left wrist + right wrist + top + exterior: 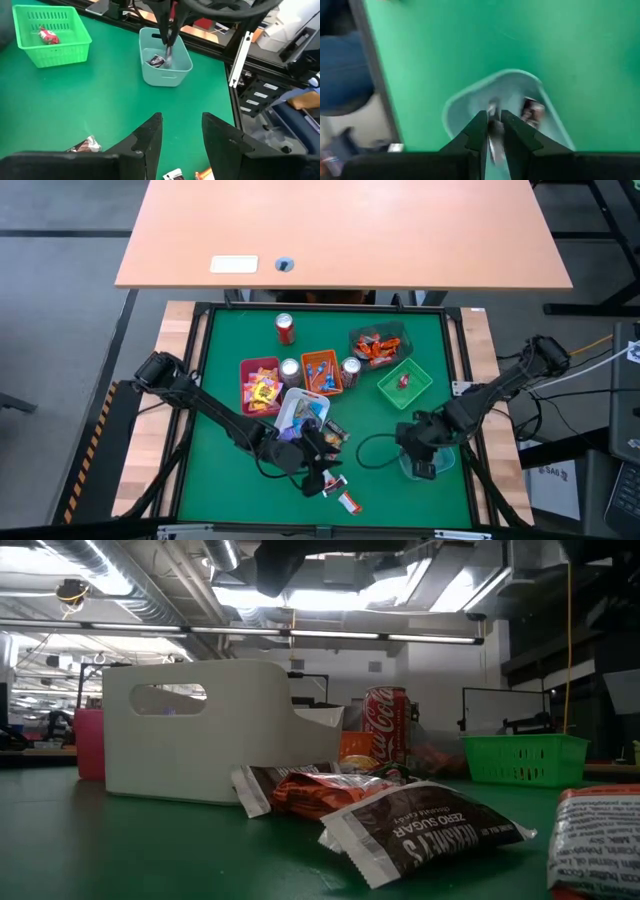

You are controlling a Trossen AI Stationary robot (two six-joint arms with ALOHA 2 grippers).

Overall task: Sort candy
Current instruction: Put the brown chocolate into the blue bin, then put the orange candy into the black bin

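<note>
My right gripper (493,131) hangs over the pale blue tray (425,467) at the table's near right, shut on a small silver-wrapped candy (494,136). A dark-wrapped candy (156,61) lies on that tray's floor. My left gripper (182,135) stands open near the table's front middle, with nothing between its fingers. Loose candy lies around it on the green mat: a brown-wrapped piece (86,145), an orange piece (320,790) and a dark piece (420,825). A red candy (47,36) lies in the green basket (405,383). My right gripper pinches the silver candy (169,54) between its two fingers. The fingers (165,35) come from above, pointing steeply down into the tray's opening. The candy hangs at and below the fingertips, above the tray's floor.
A white bin (300,412) stands beside my left arm. Behind it are a pink tray (260,385) with yellow candy, an orange tray (322,370), a dark tray (375,345) with orange candy, and three cans (285,328) (290,370) (351,370). A cable loop (375,450) sticks out from my right gripper above the mat.
</note>
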